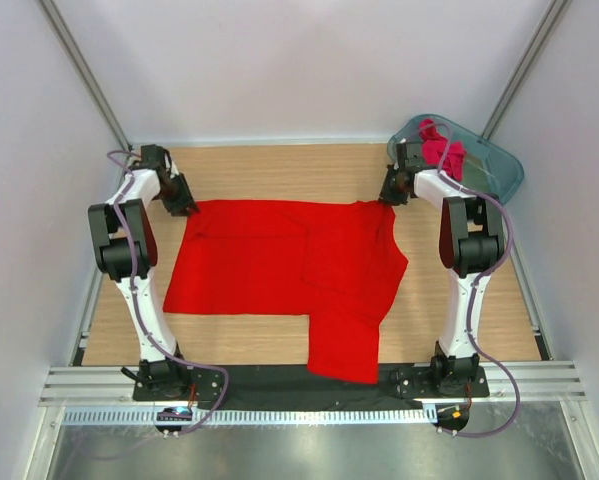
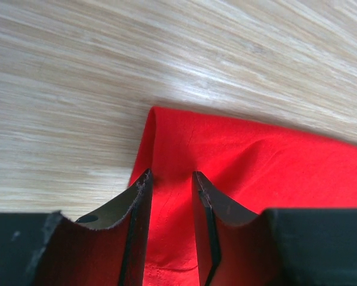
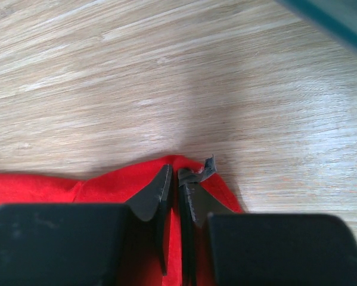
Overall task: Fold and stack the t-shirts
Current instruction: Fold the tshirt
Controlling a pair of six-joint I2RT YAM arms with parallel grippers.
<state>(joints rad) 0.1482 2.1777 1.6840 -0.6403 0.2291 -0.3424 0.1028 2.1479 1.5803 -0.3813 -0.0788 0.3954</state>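
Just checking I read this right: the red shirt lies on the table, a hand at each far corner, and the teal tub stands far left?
One thing is wrong: the top view shows the teal tub at the far right, beside the right hand. The red shirt, table and left hand are as you said.

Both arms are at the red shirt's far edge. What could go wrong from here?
The left gripper holds its jaws apart over a corner of the red t-shirt; lifting now may leave it behind. The right gripper pinches only the cloth's very edge, which could slip out. The teal tub near the right arm might be bumped.
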